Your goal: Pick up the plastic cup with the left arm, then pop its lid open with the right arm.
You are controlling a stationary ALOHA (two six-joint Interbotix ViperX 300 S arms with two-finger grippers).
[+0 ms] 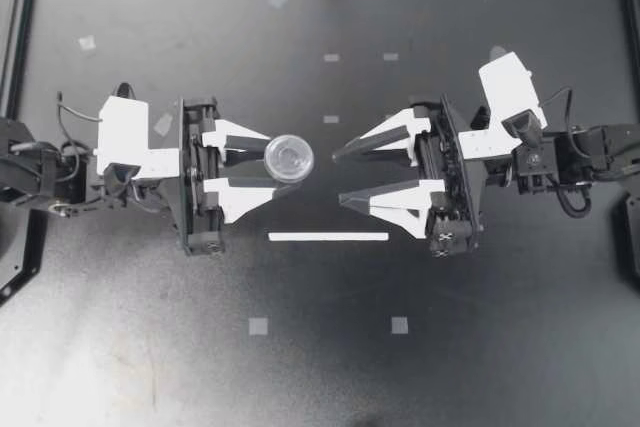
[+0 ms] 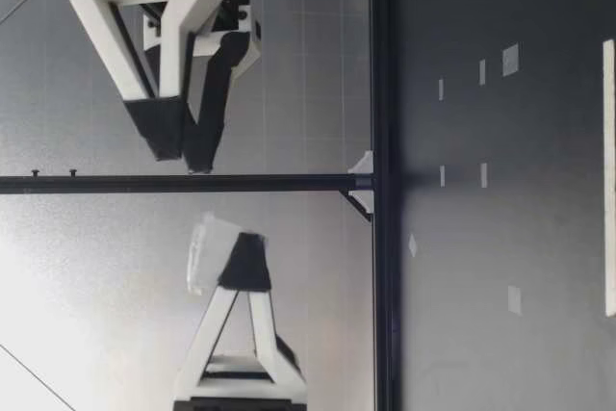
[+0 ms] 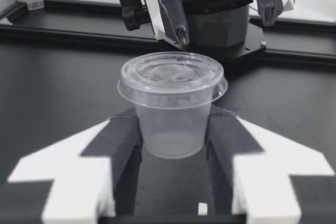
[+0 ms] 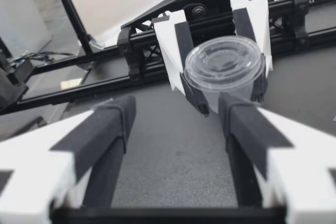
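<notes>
Holding a lidded clear cup (image 1: pixel 289 158) raised above the worktop (image 1: pixel 150 347) centre, my left jaws clamped on its sides. Right jaws apart, facing it, near but clear.

A matt black table (image 1: pixel 150 367) carries a long white strip (image 1: pixel 328 237). Small grey tape squares (image 1: pixel 258 326) sit near the strip on both its long sides, and a black frame rail (image 2: pixel 381 64) edges the table well beyond the strip. Behind that rail a thin black post (image 2: pixel 192 183) rises before a pale grey backdrop (image 2: pixel 308 276).
</notes>
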